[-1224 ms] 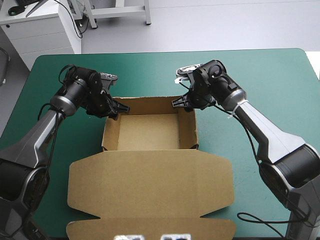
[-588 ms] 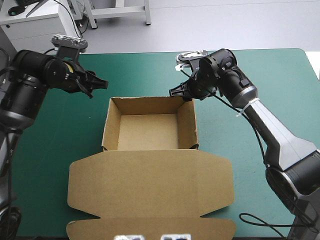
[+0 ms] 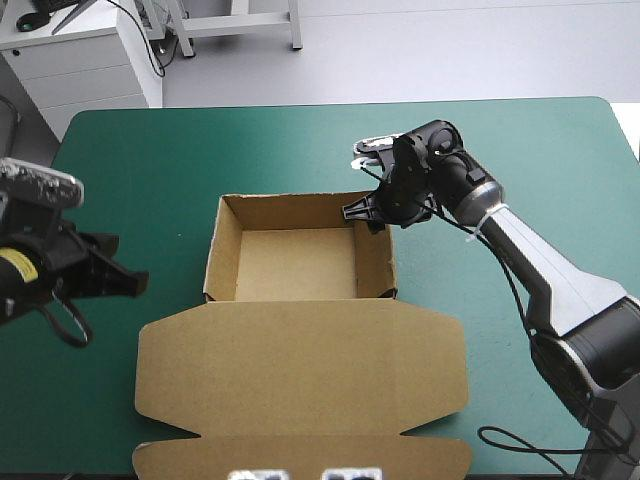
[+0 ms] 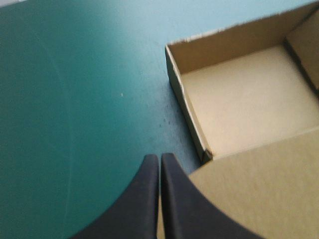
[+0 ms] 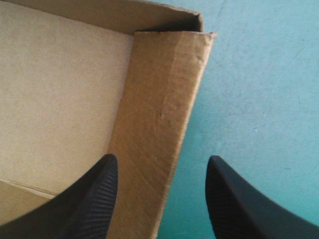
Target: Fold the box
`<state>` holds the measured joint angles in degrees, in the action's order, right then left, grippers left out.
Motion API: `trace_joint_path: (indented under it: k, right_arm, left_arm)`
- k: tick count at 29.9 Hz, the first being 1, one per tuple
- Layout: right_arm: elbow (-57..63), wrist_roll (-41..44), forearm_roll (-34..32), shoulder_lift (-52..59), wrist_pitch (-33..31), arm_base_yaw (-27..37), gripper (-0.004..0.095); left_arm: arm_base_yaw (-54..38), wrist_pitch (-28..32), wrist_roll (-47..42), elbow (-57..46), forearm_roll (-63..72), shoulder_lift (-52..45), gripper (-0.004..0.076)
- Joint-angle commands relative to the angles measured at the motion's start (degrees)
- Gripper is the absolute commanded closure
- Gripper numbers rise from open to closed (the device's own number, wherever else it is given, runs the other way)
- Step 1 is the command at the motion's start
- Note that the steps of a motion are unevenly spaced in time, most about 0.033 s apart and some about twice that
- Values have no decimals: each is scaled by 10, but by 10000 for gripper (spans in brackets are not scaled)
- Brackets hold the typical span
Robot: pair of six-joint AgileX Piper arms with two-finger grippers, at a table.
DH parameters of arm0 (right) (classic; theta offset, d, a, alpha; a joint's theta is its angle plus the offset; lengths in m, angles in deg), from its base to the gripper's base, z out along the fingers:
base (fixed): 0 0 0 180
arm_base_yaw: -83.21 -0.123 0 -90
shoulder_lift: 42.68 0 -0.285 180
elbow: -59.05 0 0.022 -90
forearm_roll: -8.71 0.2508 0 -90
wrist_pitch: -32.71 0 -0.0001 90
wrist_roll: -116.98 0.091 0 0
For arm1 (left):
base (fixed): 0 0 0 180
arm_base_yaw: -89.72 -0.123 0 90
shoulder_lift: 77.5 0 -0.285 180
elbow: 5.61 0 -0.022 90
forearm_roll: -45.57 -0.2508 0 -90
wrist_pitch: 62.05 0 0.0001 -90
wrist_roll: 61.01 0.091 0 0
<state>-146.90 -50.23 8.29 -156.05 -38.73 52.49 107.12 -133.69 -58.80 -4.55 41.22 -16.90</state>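
The brown box [image 3: 300,262] stands mid-table as an open tray with four walls raised. Its lid [image 3: 300,385] lies flat toward the table's near edge. My right gripper [image 3: 362,212] hovers open at the tray's far right corner. In the right wrist view the right wall [image 5: 159,114] runs between the open gripper's [image 5: 162,172] fingers without touching them. My left gripper [image 3: 135,283] is raised to the left of the box, shut and empty. In the left wrist view this gripper [image 4: 159,160] points down at the teal-green cover, beside the tray [image 4: 249,94] and the lid [image 4: 264,194].
The teal-green cover [image 3: 180,150] surrounds the box on the far, left and right sides. The lid's front flap [image 3: 300,455] reaches almost to the table's near edge. A white cabinet [image 3: 80,60] stands beyond the far left corner.
My left arm has left the tray's far left corner, risen and swung out left and toward the near side, and its fingers have shut. The right gripper has stayed at the far right corner.
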Motion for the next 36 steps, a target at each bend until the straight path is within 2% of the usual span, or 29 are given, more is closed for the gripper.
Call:
trace_joint_path:
  k: [1,9,16,19,22,23,25,28,36]
  right_arm:
    - [-12,0,4,23,0,4,422]
    - [-11,0,9,-16,0,4,423]
    - [-11,0,10,-50,0,4,428]
    - [-11,0,10,-57,0,4,514]
    - [-11,0,10,-61,0,4,705]
    - [-11,0,8,-61,0,4,809]
    - [-11,0,4,-61,0,4,926]
    - [-11,3,4,-61,0,4,927]
    - [-12,32,-70,-54,0,5,927]
  left_arm:
    - [3,16,-2,-86,9,-74,731]
    - [3,81,38,-333,16,-235,731]
    - [3,121,39,-466,16,-313,731]
    - [3,121,39,-494,16,-334,731]
    - [3,124,39,-498,16,-348,731]
    - [3,124,39,-498,16,-349,731]
    - [3,124,39,-498,16,-349,731]
    - [3,124,39,-498,16,-349,731]
    - [3,124,39,-498,16,-349,731]
